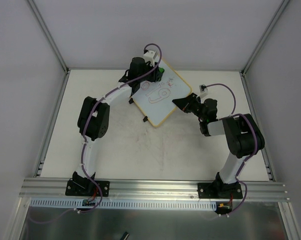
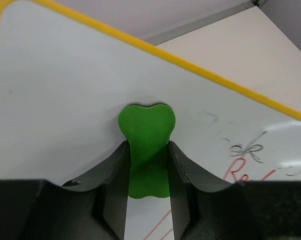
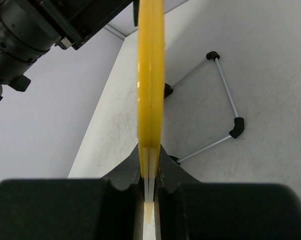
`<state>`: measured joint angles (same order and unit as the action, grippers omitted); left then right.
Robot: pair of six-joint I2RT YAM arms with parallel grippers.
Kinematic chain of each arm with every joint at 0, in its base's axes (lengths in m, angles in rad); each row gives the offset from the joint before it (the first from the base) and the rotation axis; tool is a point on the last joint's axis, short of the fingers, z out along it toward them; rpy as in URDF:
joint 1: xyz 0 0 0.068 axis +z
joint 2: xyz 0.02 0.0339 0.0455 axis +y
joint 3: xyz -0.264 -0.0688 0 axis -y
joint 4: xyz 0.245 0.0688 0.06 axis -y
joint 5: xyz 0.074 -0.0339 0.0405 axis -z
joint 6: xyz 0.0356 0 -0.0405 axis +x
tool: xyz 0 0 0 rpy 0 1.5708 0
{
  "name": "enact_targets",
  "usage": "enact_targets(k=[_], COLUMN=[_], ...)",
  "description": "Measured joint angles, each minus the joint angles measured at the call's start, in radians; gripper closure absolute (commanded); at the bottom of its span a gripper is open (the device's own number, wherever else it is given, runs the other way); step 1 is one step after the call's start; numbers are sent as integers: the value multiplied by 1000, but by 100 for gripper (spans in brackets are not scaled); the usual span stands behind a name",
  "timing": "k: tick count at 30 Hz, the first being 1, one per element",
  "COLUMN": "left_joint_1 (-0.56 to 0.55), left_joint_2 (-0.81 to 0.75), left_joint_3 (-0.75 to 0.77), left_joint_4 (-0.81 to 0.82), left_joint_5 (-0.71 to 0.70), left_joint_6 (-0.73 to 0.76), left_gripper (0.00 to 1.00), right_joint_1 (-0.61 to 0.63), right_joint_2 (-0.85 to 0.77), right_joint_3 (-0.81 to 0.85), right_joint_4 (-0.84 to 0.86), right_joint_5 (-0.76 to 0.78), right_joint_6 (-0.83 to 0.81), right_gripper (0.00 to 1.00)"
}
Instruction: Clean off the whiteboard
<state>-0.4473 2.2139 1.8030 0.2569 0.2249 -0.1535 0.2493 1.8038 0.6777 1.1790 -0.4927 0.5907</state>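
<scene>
Nearest, the thin yellow rim of the whiteboard is being pinched edge-on by the dark right tool. The glossy, round-cornered board is being held tilted over the far middle of the pale counter, beside a wire stand with black feet. Farther back, a matte green lobed eraser is being clamped by the left tool against the red-scribbled face.
</scene>
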Motion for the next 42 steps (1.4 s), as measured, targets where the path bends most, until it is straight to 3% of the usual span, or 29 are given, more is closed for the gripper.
enact_targets(k=[14,27,35,42], left_joint_1=[-118,-134,-137,-100], left_joint_2=[-44,-69,-72,-71], left_joint_3=[-35,-75,-80,-80], left_joint_4=[20,35,37,36], left_joint_5=[10,85,63,54], left_joint_6=[175,243,233,104], left_gripper=[100,100,100,100], right_joint_1=[0,0,0,0], right_joint_2=[0,0,0,0], right_joint_3=[0,0,0,0], right_joint_4=[-6,-5,-6,-2], right_joint_5=[6,6,6,4], right_joint_6=[2,0,0,-2], right_gripper=[100,100,100,100])
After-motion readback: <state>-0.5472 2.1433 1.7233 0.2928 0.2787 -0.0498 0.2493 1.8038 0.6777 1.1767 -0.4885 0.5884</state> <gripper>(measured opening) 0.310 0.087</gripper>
